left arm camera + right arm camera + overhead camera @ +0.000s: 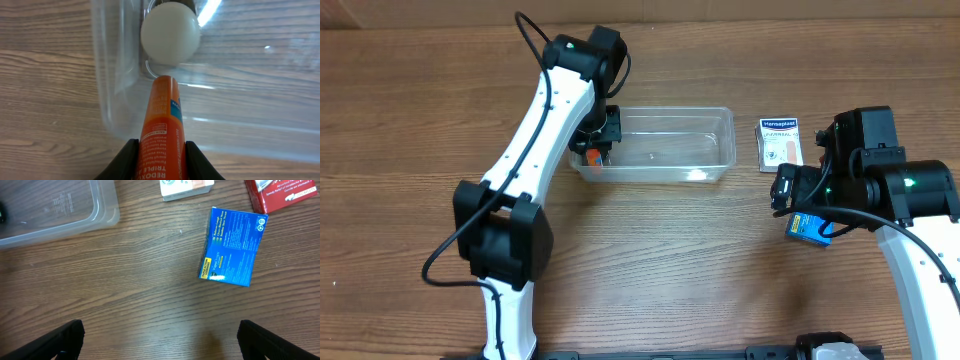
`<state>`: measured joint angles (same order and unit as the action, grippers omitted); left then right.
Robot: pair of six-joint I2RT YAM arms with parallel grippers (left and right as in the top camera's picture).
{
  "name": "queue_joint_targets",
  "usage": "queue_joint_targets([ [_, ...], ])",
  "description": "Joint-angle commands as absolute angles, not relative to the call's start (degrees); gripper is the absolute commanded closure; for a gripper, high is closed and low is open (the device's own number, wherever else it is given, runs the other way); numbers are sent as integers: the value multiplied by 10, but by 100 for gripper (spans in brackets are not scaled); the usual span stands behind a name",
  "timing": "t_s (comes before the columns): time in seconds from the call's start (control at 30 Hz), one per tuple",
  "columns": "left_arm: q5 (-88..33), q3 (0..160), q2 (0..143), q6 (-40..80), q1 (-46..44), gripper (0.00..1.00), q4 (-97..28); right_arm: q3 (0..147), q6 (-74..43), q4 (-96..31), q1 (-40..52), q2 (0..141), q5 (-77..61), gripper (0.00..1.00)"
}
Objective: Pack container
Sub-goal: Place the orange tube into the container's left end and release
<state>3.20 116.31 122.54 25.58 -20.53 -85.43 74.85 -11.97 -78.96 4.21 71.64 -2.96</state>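
The clear plastic container (670, 145) sits at the table's middle back. My left gripper (595, 150) is over its left end, shut on an orange tube (161, 130). The tube's tip points down into the container (107, 85), close to a white round object (170, 32) that lies inside at that end. My right gripper (788, 190) hovers open and empty over bare wood (160, 340). A blue box (231, 247) lies on the table just ahead of it and also shows in the overhead view (808, 228). The container's corner shows in the right wrist view (55, 210).
A white Hansaplast box (780, 143) lies right of the container and shows in the right wrist view (187, 187). A red box (282, 192) lies beyond the blue box. The left arm stretches across the table's left half.
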Motion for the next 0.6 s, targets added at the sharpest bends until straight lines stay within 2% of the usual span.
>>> queue_joint_targets([
  [0.0, 35, 1163, 1257, 261, -205, 96, -852, 765, -120, -787, 41, 715, -27, 0],
  [0.2, 36, 1163, 1271, 258, -205, 91, -850, 765, -120, -787, 41, 715, -27, 0],
  [0.23, 36, 1163, 1271, 257, -205, 76, -851, 765, -120, -787, 41, 715, -27, 0],
  [0.27, 35, 1163, 1271, 257, -205, 66, -853, 765, -120, -787, 41, 715, -27, 0],
  [0.37, 35, 1163, 1271, 257, -205, 49, -856, 765, -120, -788, 41, 715, -27, 0],
  [0.57, 36, 1163, 1270, 253, -205, 48, -857, 765, -120, -788, 41, 715, -27, 0],
])
